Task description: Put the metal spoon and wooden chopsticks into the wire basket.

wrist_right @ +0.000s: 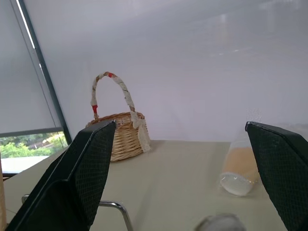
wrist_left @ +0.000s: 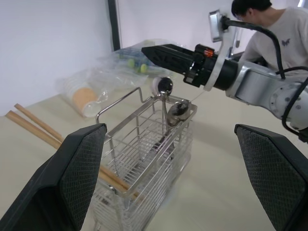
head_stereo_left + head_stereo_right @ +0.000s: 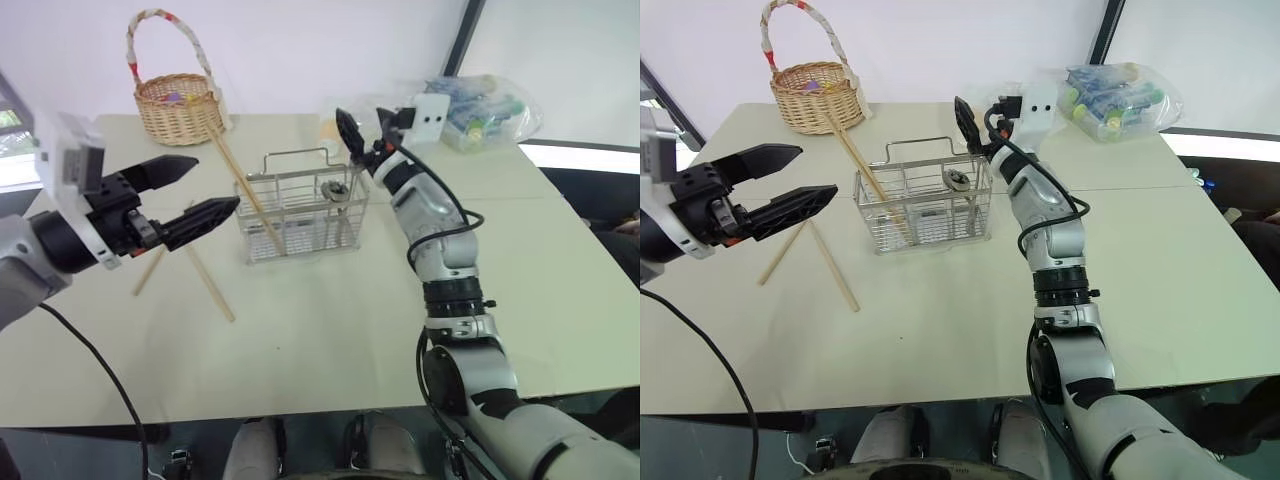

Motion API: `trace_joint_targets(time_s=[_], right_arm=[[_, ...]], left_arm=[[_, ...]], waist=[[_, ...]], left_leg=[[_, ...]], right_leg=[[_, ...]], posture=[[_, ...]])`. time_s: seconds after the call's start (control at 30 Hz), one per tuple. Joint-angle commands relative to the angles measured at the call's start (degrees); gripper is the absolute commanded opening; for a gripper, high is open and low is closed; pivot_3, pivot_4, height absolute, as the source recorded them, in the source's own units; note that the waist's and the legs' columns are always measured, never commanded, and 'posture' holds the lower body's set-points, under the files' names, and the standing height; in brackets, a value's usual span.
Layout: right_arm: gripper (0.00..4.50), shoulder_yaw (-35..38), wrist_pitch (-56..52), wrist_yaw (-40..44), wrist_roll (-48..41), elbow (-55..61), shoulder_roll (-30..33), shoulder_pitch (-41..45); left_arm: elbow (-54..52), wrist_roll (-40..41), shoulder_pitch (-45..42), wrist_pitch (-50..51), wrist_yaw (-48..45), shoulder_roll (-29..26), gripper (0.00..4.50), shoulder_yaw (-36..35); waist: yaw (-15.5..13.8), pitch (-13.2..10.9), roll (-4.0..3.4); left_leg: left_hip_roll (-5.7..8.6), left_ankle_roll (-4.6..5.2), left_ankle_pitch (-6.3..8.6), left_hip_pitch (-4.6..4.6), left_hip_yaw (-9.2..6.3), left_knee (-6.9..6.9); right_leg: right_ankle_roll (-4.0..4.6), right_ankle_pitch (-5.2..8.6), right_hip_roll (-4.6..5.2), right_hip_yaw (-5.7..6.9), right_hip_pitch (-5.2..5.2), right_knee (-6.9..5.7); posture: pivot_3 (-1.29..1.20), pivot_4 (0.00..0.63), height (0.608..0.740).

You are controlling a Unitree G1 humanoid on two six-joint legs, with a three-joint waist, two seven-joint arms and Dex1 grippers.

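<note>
— Where's the metal spoon [image 3: 337, 192]?
— Upright inside the wire basket [image 3: 300, 215], beside two leaning chopsticks [image 3: 243, 186]; two more chopsticks [image 3: 200, 268] lie on the table [image 3: 330, 320].
— Grippers?
— Right gripper [image 3: 362, 128] above the basket, empty, jaws spread; left gripper [image 3: 190, 190] off to the basket's left, also empty and open.

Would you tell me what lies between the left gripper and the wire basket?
In the left eye view, two wooden chopsticks lean out of the wire basket between it and the left gripper.

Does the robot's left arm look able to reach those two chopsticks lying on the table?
Probably yes. The left gripper hangs open well above the chopsticks on the table, with nothing between them; the wire basket stands off to the side.
</note>
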State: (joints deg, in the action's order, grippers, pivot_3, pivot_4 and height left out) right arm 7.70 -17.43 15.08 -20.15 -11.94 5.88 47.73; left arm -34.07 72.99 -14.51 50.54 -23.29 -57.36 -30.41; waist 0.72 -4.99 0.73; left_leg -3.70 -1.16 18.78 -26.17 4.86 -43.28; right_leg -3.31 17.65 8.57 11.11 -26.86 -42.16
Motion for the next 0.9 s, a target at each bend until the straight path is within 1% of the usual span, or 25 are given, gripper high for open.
trace_joint_targets(time_s=[0.03, 0.17, 0.23, 0.27, 0.37, 0.43, 0.53, 0.63, 0.7, 0.9], right_arm=[[4.46, 3.3, -4.0, 4.5, -4.6, 5.9, 6.3, 5.0], [4.46, 4.7, -10.2, 11.8, -9.3, 9.0, 15.5, 8.2], [4.46, 3.8, -13.3, 18.9, -11.7, 11.7, 21.3, 8.2], [4.46, 3.4, -14.3, 21.3, -12.7, 12.8, 23.2, 8.0], [4.46, 1.9, -17.8, 33.8, -17.4, 20.1, 31.5, 2.5], [4.46, 1.7, -19.5, 37.8, -19.7, 23.4, 34.5, -0.7], [4.46, 1.7, -22.2, 43.7, -23.1, 29.9, 39.2, -8.8], [4.46, 2.2, -23.1, 45.8, -25.0, 34.1, 41.6, -14.5], [4.46, 2.9, -23.6, 44.5, -25.8, 36.0, 41.5, -16.8], [4.46, 5.1, -25.9, 40.3, -28.8, 39.3, 41.1, -19.7]], left_arm=[[1.3, -3.3, -0.8, -1.2, 0.5, -0.9, 4.5, -0.1], [4.6, -8.8, -0.8, -1.4, 0.9, -1.2, 4.5, 0.4], [8.6, -13.9, -0.9, -0.9, 1.2, -2.8, 4.5, 2.0], [10.1, -15.8, -1.0, -0.7, 1.2, -3.4, 4.5, 2.7], [18.7, -22.6, -2.9, 0.9, 0.8, -6.4, 4.5, 7.1], [22.8, -24.4, -4.9, 2.0, -0.1, -6.9, 4.5, 8.7], [31.0, -30.0, -8.8, 2.9, -2.2, -7.7, 4.5, 14.4], [37.6, -35.3, -12.3, 2.2, -5.4, -7.2, 4.5, 20.3], [41.9, -38.6, -15.4, 1.8, -8.4, -5.8, 4.5, 24.9], [55.4, -48.4, -23.5, -1.4, -16.4, -1.2, 4.5, 34.9]], waist=[[-0.1, 0.0, -0.03], [0.0, 0.0, 0.01], [0.0, 0.0, 0.04], [0.0, 0.0, 0.04], [0.0, 0.1, 0.07], [0.0, 0.0, 0.09], [-0.1, 0.0, 0.16], [-0.5, 0.0, 0.16], [-0.8, -0.1, 0.17], [-1.5, 0.0, 0.3]], left_leg=[[0.0, 0.0, 0.0, -0.02, 0.0, -0.02], [0.03, 0.1, 0.05, -0.14, 0.02, -0.02], [0.03, 0.11, 0.05, -0.08, 0.01, 0.06], [0.02, 0.12, 0.06, -0.07, 0.0, 0.07], [0.01, 0.14, 0.07, 0.02, 0.02, 0.21], [-0.01, 0.14, 0.08, 0.11, 0.01, 0.24], [-0.02, 0.16, 0.09, 0.31, 0.08, 0.23], [0.0, 0.18, 0.12, 0.67, 0.09, 0.26], [-0.02, 0.18, 0.12, 0.68, 0.11, 0.34], [-0.06, 0.17, 0.12, 0.69, 0.19, 0.3]], right_leg=[[0.0, 0.0, 0.0, 0.0, 0.0, 0.0], [0.0, 0.0, -0.01, 0.0, -0.11, 0.02], [-0.01, 0.0, -0.03, 0.01, -0.1, 0.02], [-0.01, 0.0, -0.05, 0.03, -0.1, 0.03], [-0.02, 0.01, -0.06, 0.04, -0.09, 0.07], [-0.05, 0.03, -0.06, 0.05, 0.0, 0.12], [-0.05, 0.03, 0.03, 0.05, 0.2, 0.21], [-0.05, 0.03, 0.04, 0.06, 0.56, 0.43], [-0.04, 0.02, 0.04, 0.06, 0.64, 0.78], [0.02, -0.02, 0.03, 0.06, 0.65, 0.83]], posture=[[0.0, 0.15, 0.627], [0.0, 0.15, 0.627], [0.0, 0.15, 0.627], [0.0, 0.15, 0.627], [0.0, 0.15, 0.627], [0.0, 0.15, 0.627], [0.0, 0.15, 0.627], [0.0, 0.15, 0.627], [0.0, 0.15, 0.627], [0.0, 0.15, 0.627]])
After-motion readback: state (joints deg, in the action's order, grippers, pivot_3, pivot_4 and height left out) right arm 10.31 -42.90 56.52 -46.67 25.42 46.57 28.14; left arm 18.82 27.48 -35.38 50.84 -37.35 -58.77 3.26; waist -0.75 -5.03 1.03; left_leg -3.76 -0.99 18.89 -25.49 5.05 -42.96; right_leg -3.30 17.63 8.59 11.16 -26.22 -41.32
